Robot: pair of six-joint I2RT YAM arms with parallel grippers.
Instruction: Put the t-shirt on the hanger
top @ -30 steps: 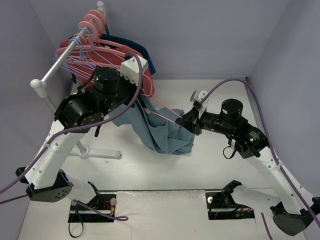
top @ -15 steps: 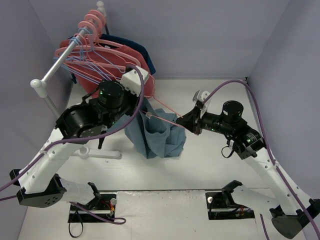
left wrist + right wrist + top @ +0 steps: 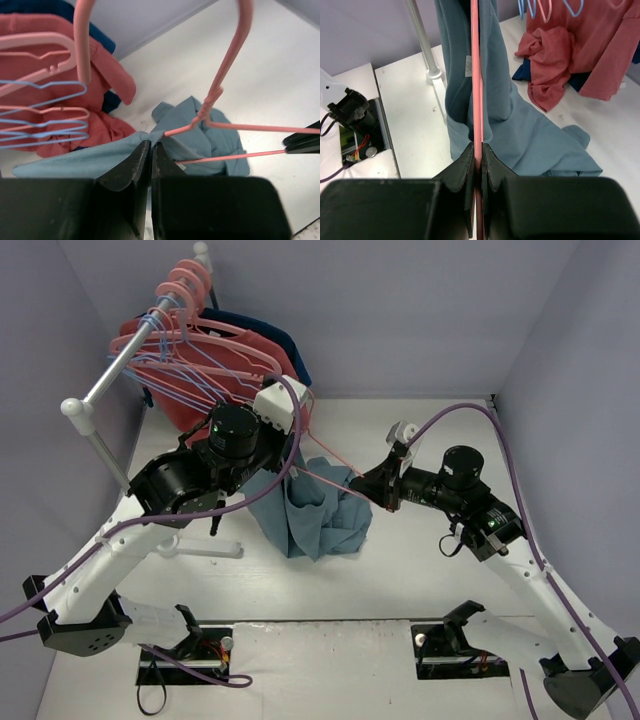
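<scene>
Pinching a fold of the t-shirt [image 3: 75, 162] in the closed left gripper [image 3: 151, 146]; clamping the hanger [image 3: 476, 75] by its thin bar in the closed right gripper [image 3: 477, 150]. Draping around that bar, trailing onto the table [image 3: 420, 570], showing a white label [image 3: 468, 66] too small to read.

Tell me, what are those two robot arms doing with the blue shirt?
They are trying to put a shirt on a hanger. The left gripper is pinching the edge of the blue-grey t-shirt and lifting it. The right gripper is clamped on the thin pink hanger, poking it in among the cloth. The shirt is not hung properly yet: most of it droops in a bunch onto the table. Other hangers and a red shirt hang on the rack behind.
</scene>
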